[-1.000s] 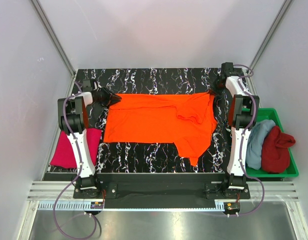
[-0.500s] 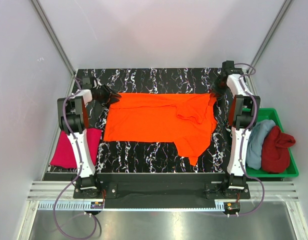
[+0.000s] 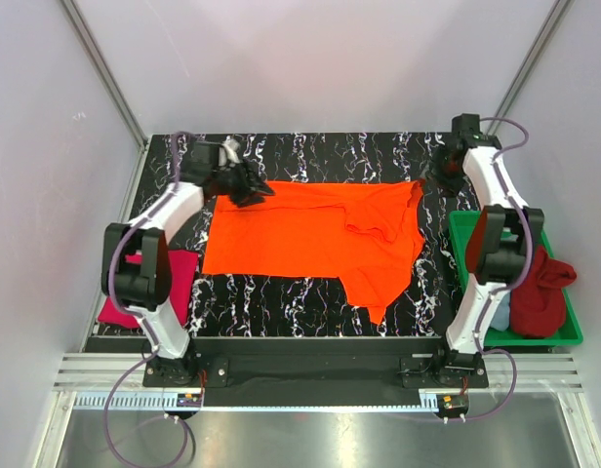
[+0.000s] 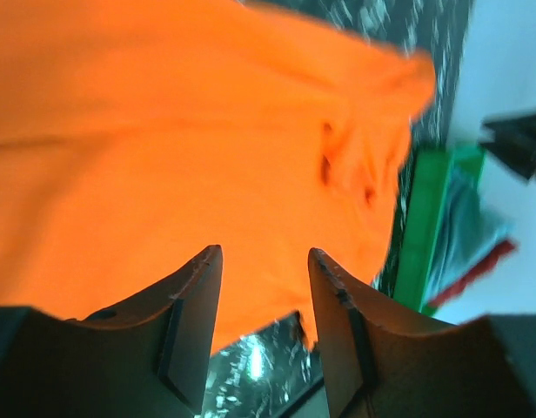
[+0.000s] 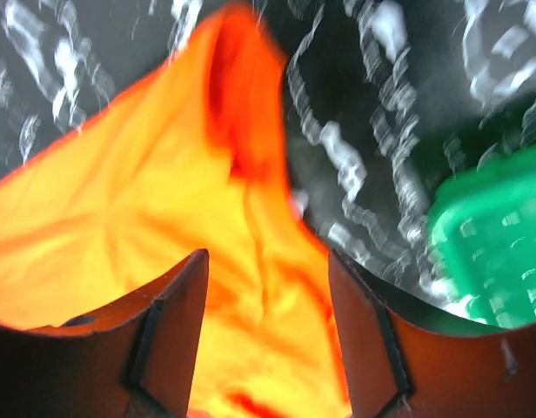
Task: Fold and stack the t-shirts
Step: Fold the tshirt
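Observation:
The bright orange t-shirt (image 3: 300,234) lies spread flat on the black marbled table, with a sleeve folded inward at its right and a flap hanging toward the near edge. My left gripper (image 3: 260,190) hovers open over the shirt's far left corner; the left wrist view shows its gripper (image 4: 264,261) with nothing between the fingers. My right gripper (image 3: 437,175) stands open just off the far right corner; the right wrist view shows this gripper (image 5: 266,261) open above orange cloth (image 5: 164,218). A magenta-pink shirt (image 3: 180,276) lies at the left edge.
A green tray (image 3: 566,334) at the right holds a dark red shirt (image 3: 540,291) and a light blue shirt (image 3: 497,315), the blue one mostly hidden behind my right arm. Metal frame posts and grey walls close in the table on the left, right and back.
Both grippers have opened and let go of the orange shirt's far corners. The left arm has swung inward, the right arm outward to the right. The shirt stays flat.

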### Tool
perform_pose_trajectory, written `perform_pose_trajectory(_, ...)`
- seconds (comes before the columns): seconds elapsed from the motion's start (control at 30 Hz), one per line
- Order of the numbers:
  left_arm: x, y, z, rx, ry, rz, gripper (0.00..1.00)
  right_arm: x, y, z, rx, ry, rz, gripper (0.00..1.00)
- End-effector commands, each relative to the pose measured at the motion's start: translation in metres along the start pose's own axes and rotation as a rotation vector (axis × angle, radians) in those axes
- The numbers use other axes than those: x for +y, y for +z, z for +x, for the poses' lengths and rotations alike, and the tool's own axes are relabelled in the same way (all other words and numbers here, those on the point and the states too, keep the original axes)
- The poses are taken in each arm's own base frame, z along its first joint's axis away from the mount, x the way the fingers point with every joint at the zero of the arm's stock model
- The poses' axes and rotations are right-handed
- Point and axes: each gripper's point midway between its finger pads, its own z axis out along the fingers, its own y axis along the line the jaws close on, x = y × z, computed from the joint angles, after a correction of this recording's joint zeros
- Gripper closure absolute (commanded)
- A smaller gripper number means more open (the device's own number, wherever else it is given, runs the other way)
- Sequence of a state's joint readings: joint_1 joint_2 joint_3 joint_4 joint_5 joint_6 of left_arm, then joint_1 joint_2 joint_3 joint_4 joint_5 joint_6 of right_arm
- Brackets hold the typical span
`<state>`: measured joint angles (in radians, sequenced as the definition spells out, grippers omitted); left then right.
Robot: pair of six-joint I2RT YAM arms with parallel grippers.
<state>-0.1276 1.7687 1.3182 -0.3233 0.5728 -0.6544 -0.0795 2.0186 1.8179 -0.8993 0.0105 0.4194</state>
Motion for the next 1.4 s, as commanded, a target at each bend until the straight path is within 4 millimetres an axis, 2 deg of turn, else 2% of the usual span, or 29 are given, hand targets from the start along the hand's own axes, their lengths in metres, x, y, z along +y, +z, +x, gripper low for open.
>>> perform_pose_trajectory(0.0,-0.037,0.024,0.038,0.062,0.045,0.071,0.51,0.027,-0.023,0.031,0.046,0.021,-0.235,0.37)
perform_pose_trajectory(0.03,-0.044,0.033,0.046,0.08,0.045,0.092,0.51,0.031,-0.025,0.041,0.057,0.04,-0.276,0.39)
perform_pose_trajectory(0.07,-0.065,0.042,0.057,0.09,0.053,0.144,0.51,0.027,-0.029,0.063,0.094,0.086,-0.296,0.39)
perform_pose_trajectory(0.1,-0.076,0.048,0.065,0.116,0.05,0.188,0.53,0.044,-0.036,0.067,0.09,0.087,-0.413,0.41)
perform_pose_trajectory(0.13,-0.079,0.059,0.074,0.142,0.037,0.21,0.55,0.047,-0.038,0.075,0.097,0.1,-0.458,0.43)
perform_pose_trajectory(0.17,-0.096,0.067,0.082,0.149,0.033,0.26,0.57,0.041,-0.036,0.099,0.143,0.165,-0.468,0.44)
perform_pose_trajectory(0.2,-0.103,0.073,0.086,0.155,0.031,0.283,0.57,0.051,-0.038,0.102,0.14,0.18,-0.542,0.46)
perform_pose_trajectory(0.23,-0.101,0.086,0.092,0.172,0.019,0.284,0.57,0.051,-0.036,0.11,0.159,0.203,-0.562,0.48)
perform_pose_trajectory(0.27,-0.109,0.094,0.098,0.181,0.027,0.299,0.57,0.049,-0.029,0.128,0.204,0.235,-0.562,0.52)
perform_pose_trajectory(0.3,-0.115,0.1,0.097,0.172,0.021,0.304,0.56,0.052,-0.028,0.13,0.199,0.227,-0.582,0.52)
perform_pose_trajectory(0.33,-0.108,0.113,0.101,0.185,0.006,0.288,0.53,0.051,-0.026,0.135,0.205,0.227,-0.582,0.52)
perform_pose_trajectory(0.37,-0.112,0.118,0.105,0.191,-0.011,0.296,0.52,0.046,-0.019,0.143,0.225,0.231,-0.566,0.53)
perform_pose_trajectory(0.57,-0.105,0.149,0.112,0.183,-0.084,0.268,0.47,0.04,-0.002,0.149,0.229,0.216,-0.534,0.55)
perform_pose_trajectory(0.7,-0.097,0.163,0.12,0.202,-0.133,0.238,0.47,0.035,0.006,0.153,0.239,0.221,-0.508,0.51)
perform_pose_trajectory(0.87,-0.095,0.173,0.127,0.216,-0.151,0.224,0.49,0.029,0.017,0.165,0.277,0.231,-0.482,0.52)
perform_pose_trajectory(1.1,-0.093,0.186,0.131,0.234,-0.173,0.21,0.53,0.024,0.022,0.167,0.273,0.227,-0.461,0.54)
perform_pose_trajectory(1.37,-0.087,0.19,0.139,0.248,-0.194,0.176,0.57,0.02,0.027,0.171,0.285,0.233,-0.441,0.54)
